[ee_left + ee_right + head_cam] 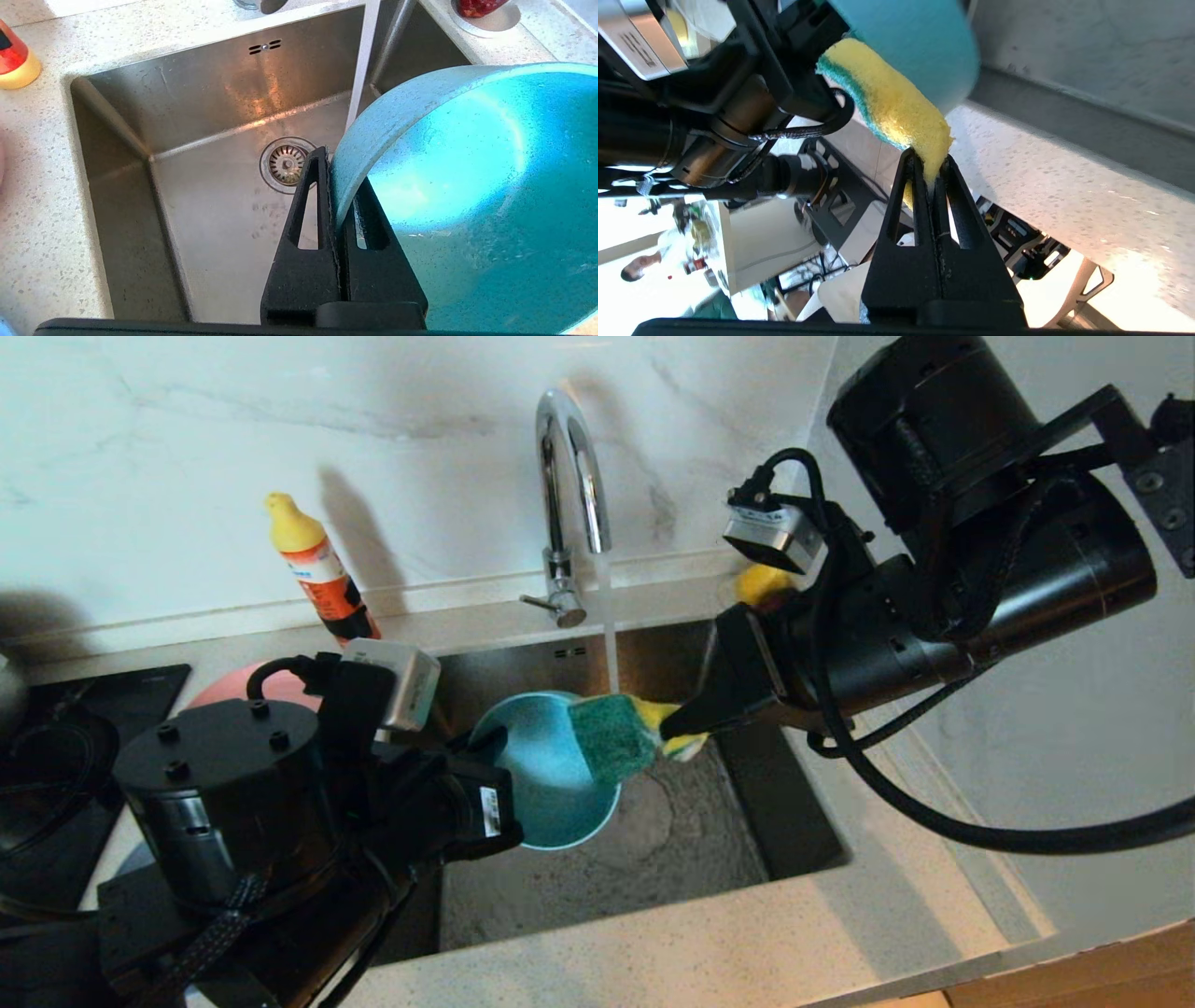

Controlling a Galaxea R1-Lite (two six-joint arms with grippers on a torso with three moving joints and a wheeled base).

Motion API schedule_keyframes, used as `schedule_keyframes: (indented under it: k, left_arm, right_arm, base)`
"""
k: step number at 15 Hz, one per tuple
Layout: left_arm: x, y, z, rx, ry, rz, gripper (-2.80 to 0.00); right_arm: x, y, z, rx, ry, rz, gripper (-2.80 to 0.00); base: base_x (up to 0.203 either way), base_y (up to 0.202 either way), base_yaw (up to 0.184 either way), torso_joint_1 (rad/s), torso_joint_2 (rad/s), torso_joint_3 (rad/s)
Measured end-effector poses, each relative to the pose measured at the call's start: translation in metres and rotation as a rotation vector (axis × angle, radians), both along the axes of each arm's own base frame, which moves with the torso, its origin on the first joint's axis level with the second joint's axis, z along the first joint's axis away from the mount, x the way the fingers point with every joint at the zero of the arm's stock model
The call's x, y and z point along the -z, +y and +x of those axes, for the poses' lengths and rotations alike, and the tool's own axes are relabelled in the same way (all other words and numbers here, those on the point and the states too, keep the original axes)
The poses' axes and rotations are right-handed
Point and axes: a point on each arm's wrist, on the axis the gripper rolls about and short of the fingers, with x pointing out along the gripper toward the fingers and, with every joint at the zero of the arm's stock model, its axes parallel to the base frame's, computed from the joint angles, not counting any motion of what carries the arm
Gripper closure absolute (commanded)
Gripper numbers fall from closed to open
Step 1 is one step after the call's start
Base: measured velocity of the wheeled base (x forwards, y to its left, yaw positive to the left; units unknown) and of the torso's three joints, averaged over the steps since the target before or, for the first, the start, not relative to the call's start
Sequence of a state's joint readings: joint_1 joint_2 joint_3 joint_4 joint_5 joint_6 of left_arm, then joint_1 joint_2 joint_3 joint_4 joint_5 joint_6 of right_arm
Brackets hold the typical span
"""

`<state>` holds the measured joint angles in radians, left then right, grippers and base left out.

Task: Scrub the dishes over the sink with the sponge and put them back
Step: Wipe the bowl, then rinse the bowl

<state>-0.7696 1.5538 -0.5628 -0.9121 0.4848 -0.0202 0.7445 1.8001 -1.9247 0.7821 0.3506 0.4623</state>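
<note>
While tap (pixel 571 495) runs | left hand (pixel 332 186) clamps bowl (pixel 551 775) | right hand (pixel 928 168) clamps sponge (pixel 616 733) | bottle (pixel 322 569) behind

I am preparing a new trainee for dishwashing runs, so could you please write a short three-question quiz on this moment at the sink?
1. True or false: the tap is running.
2. Which gripper holds the teal bowl? A) the left gripper B) the right gripper
3. Fill in: the sponge meets the bowl with its ___ face.

Key:
1. True; a stream falls from the spout into the sink.
2. A; it is clamped on the bowl's rim, tilting the bowl over the basin, while the right gripper pinches the sponge.
3. Green.
</note>
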Motion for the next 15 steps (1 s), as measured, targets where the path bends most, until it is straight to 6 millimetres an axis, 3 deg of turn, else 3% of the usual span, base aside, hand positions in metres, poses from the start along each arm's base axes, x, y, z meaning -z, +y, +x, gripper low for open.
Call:
schedule_keyframes:
  k: [6,11,15]
  left_arm:
    - [0.003,0.004,0.007,-0.029,0.018,-0.003,0.00]
    - [0.022,0.008,0.032,-0.100,0.144,0.042,0.00]
    - [0.016,-0.001,0.054,-0.105,0.310,0.027,0.00]
  right_arm:
    - [-0.015,-0.022,-0.008,0.037,-0.032,0.028,0.00]
    - [-0.026,-0.036,-0.021,0.040,-0.048,0.042,0.00]
    - [-0.022,-0.038,-0.027,0.032,-0.036,0.033,0.00]
  base:
    - [0.000,0.000,0.000,0.000,0.00,0.000]
    - [0.000,0.000,0.000,0.000,0.00,0.000]
    - [0.000,0.000,0.000,0.000,0.00,0.000]
